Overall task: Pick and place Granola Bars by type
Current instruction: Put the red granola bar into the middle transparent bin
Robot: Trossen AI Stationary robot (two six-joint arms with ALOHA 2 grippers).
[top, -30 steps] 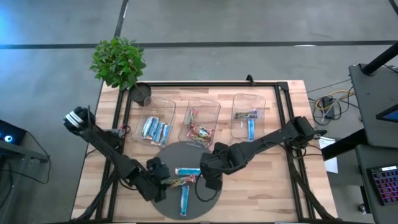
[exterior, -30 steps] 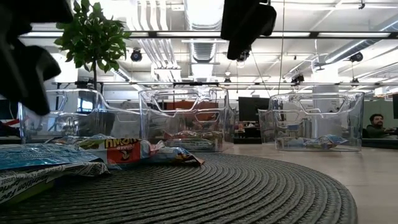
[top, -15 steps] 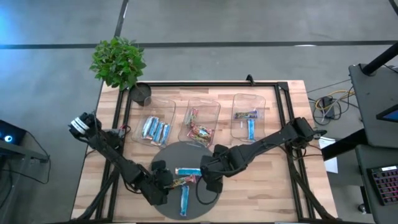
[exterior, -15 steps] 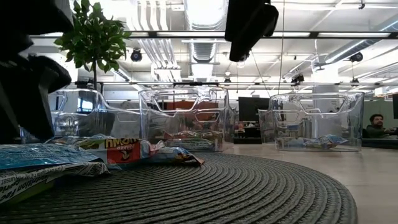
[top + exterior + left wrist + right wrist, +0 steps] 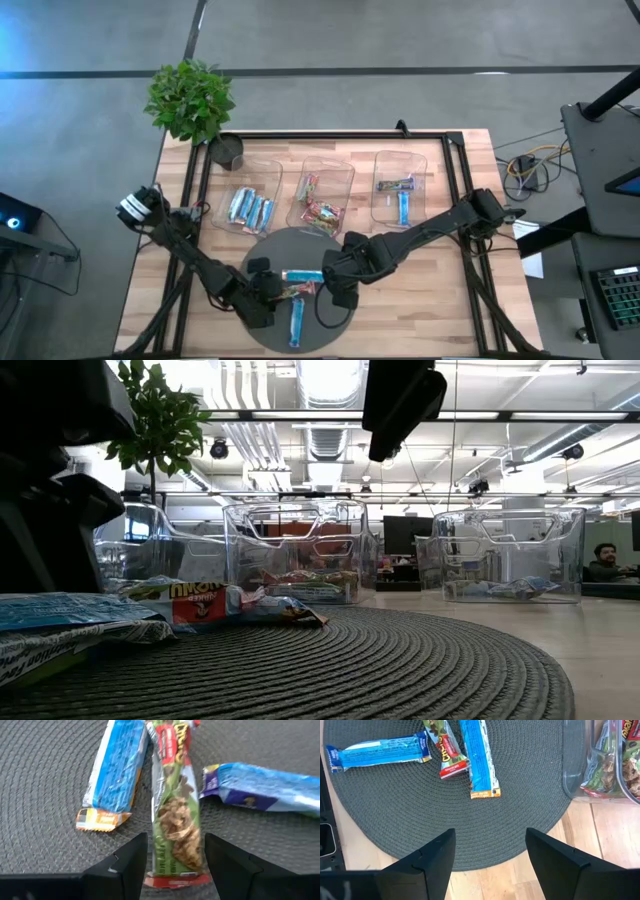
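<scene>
1. High view: the left gripper (image 5: 268, 296) sits low over the round mat (image 5: 330, 318), fingers part open astride the red-and-green bar (image 5: 176, 800) — lined up, I judge, to pinch it.
2. On the mat, two blue bars (image 5: 297, 322) lie beside it.
3. The right gripper (image 5: 338, 290), also part open, empty, hovers over the mat's right side.
4. Beyond the mat, three bins (image 5: 326, 180) hold sorted bars.

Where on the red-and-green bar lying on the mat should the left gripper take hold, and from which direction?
Probably across the middle of the red-and-green bar, coming straight down: it lies flat on the round mat, and the left gripper has open fingers straddling its near end. Blue bars sit close on both sides.
</scene>
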